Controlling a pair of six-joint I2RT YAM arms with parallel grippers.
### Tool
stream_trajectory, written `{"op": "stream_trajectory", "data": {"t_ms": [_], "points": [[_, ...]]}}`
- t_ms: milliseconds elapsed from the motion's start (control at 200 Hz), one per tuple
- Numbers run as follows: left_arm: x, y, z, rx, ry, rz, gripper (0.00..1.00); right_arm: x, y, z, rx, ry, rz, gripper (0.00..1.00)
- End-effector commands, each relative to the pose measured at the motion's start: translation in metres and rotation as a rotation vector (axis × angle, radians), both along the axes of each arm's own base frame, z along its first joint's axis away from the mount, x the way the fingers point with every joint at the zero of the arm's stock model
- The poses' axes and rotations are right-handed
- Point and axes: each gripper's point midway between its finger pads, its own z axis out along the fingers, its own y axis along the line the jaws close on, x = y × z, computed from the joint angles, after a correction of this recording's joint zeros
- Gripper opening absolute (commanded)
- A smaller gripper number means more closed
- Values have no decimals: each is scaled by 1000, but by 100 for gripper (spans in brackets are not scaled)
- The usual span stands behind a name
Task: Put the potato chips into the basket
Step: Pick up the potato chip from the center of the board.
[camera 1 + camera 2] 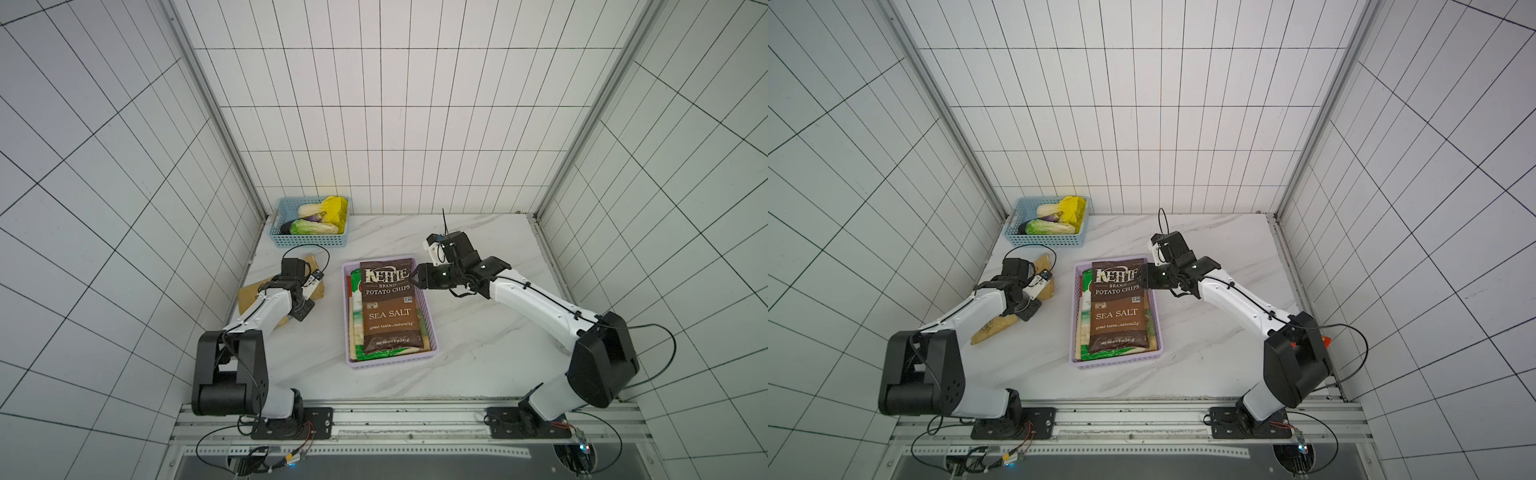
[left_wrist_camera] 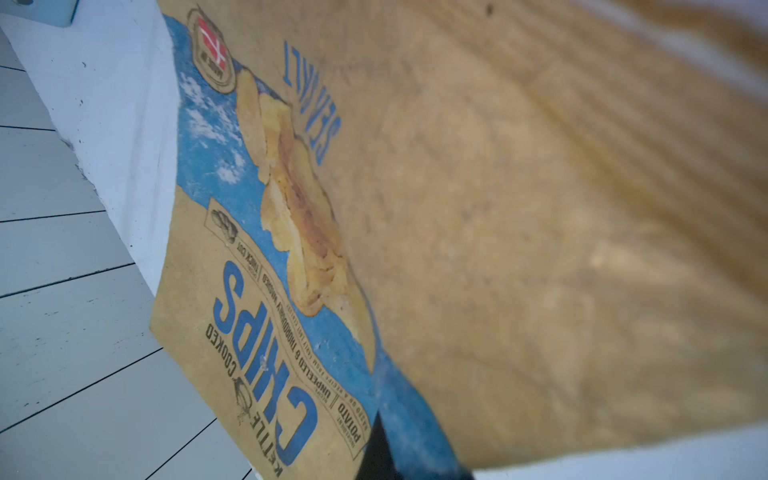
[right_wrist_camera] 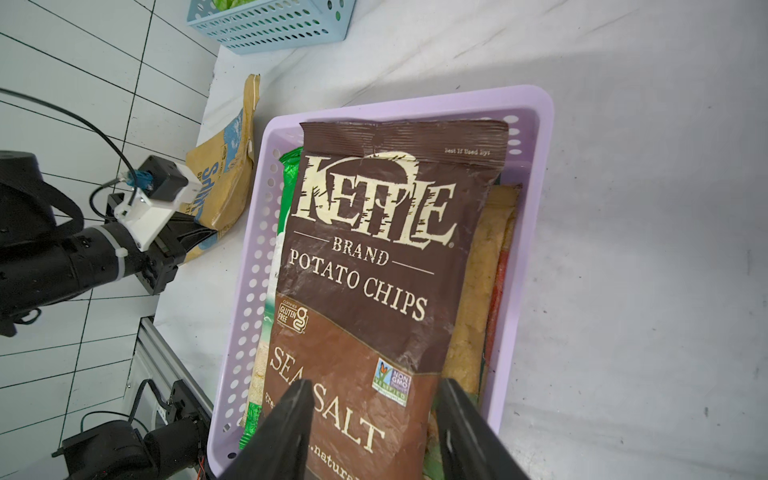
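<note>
Tan CHIPS bag [image 3: 224, 166] is clamped in left hand [image 3: 205, 237]; right hand's [image 3: 372, 388] jaws stand apart.

Brown Kettle bag [image 1: 1119, 307] lies on top of the pile in the lilac basket [image 1: 1115, 364], with a green bag [image 1: 1086, 286] peeking out along its left side. The right gripper [image 1: 1143, 277] sits at the Kettle bag's far right corner, jaws apart. The left gripper [image 1: 1028, 309] is down on a tan bag [image 1: 993, 329] beside the basket, jaws closed. A blue basket [image 1: 1042, 241] of veggies sits in the back left corner.
</note>
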Motion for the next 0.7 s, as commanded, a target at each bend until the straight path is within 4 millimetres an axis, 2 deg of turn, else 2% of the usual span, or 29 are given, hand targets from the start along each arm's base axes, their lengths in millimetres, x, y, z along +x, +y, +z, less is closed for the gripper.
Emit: {"op": "stream_trajectory", "data": {"t_ms": [0, 95, 220, 330, 500, 585, 695], "points": [[-3, -22, 48, -141, -45, 3, 0, -12, 20, 17, 52, -16, 79, 52], [-10, -40, 87, -244, -60, -4, 0, -15, 25, 20, 62, -23, 98, 53], [-22, -65, 133, -343, -66, -40, 0, -12, 22, 23, 53, -39, 74, 53], [-32, -87, 158, -401, -76, -85, 0, -6, 11, 26, 34, -62, 16, 53], [-41, -109, 199, -431, -88, -93, 0, 0, -16, 34, 7, -105, -77, 53], [-46, -126, 213, -501, -35, -88, 0, -1, -27, 36, -3, -115, -106, 53], [-47, -152, 208, -537, 66, -90, 0, -2, -39, 37, -14, -122, -126, 53]]}}
